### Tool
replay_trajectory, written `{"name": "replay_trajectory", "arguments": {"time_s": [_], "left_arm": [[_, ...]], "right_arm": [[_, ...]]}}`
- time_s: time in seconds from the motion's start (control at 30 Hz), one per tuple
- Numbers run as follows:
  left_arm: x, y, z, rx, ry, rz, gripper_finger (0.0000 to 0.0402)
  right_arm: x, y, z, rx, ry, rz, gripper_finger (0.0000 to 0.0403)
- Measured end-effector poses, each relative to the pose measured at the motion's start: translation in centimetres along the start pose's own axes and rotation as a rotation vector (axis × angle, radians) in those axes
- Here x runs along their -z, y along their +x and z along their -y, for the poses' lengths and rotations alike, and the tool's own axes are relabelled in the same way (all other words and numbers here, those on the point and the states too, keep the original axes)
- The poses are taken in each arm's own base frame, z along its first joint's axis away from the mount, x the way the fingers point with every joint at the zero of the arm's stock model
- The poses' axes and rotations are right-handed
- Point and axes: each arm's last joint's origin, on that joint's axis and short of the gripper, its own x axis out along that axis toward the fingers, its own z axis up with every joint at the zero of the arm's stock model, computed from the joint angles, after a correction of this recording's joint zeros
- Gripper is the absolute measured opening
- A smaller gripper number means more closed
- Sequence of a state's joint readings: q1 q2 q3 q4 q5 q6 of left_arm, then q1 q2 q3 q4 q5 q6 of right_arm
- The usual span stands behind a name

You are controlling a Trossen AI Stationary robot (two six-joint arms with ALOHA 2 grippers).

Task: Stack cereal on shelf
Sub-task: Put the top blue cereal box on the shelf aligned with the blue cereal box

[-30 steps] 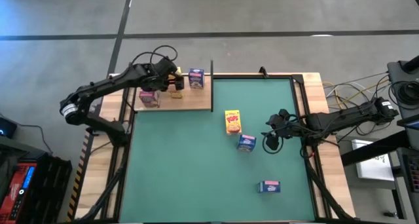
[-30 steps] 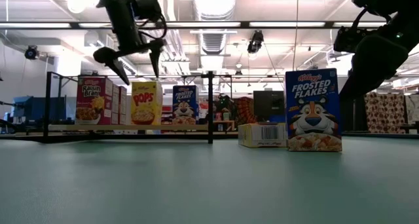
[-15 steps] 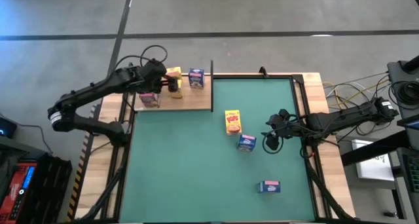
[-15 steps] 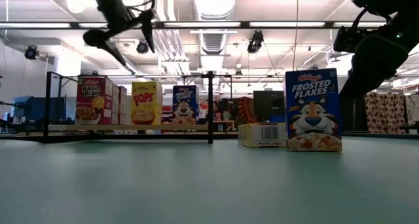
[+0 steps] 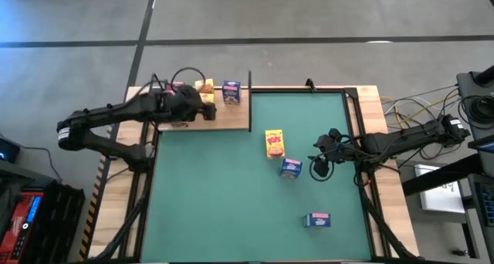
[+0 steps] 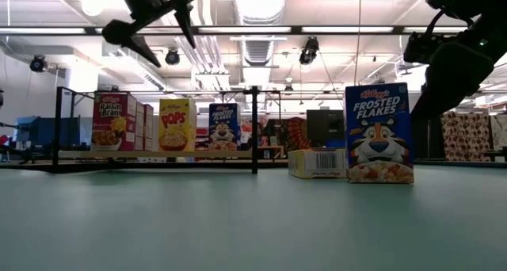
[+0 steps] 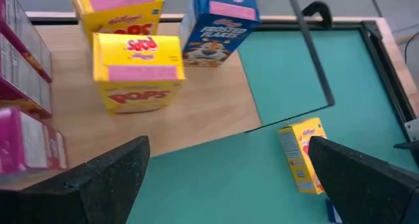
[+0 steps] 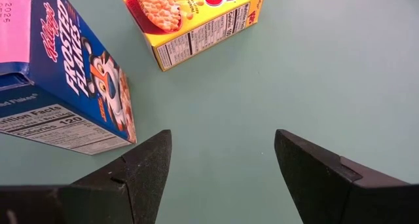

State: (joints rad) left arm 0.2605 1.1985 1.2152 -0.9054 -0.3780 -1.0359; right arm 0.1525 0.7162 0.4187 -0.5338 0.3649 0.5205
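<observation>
While several boxes already stand on the shelf (image 5: pixel 231 121), the job is partly done — a Raisin Bran box (image 6: pixel 111 121), a yellow Pops box (image 6: pixel 177 124) and a blue Frosted Flakes box (image 6: pixel 224 127) are upright on the wood board, with more pink and yellow ones behind in the left wrist view. Left on the green mat (image 5: pixel 231 210): a yellow Pops box lying flat (image 5: pixel 275 143), a blue Frosted Flakes box standing (image 5: pixel 290 168) just beside it, and another blue box (image 5: pixel 317 220) near the front edge, well apart. Left gripper (image 6: pixel 150 33) hangs above the shelf, fingers spread wide, holding nothing. Right gripper (image 8: pixel 219 168) hovers by the standing Frosted Flakes box — fingers apart, nothing between them. Readable print: "Kellogg's Frosted Flakes", "Pops", "Raisin Bran", "Nutrition Facts".
</observation>
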Motion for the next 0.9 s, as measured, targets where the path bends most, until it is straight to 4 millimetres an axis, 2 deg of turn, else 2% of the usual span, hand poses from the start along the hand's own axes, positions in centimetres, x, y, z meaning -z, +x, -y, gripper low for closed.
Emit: {"name": "replay_trajectory", "arguments": {"time_s": [0.23, 0.47, 0.7, 0.8, 0.9], "left_arm": [[5.2, -1.0, 3.3, -0.009, 0.138, 0.189, 0.0399], [12.0, -1.3, 6.4, 0.048, 0.347, 0.309, 0.0399], [18.7, -0.6, 8.0, 0.084, 0.335, 0.545, 0.0399], [20.1, -0.2, 8.2, 0.092, 0.322, 0.639, 0.0399], [19.8, -0.3, 8.2, 0.080, 0.322, 0.692, 0.0400]], "right_arm": [[0.0, 0.0, 0.0, 0.000, 0.000, 0.000, 0.0260], [0.0, 0.0, 0.0, 0.000, 0.000, 0.000, 0.0260], [0.0, 0.0, 0.0, 0.000, 0.000, 0.000, 0.0260], [0.0, 0.0, 0.0, 0.000, 0.000, 0.000, 0.0260], [0.0, 0.0, 0.0, 0.000, 0.000, 0.000, 0.0260]]}}
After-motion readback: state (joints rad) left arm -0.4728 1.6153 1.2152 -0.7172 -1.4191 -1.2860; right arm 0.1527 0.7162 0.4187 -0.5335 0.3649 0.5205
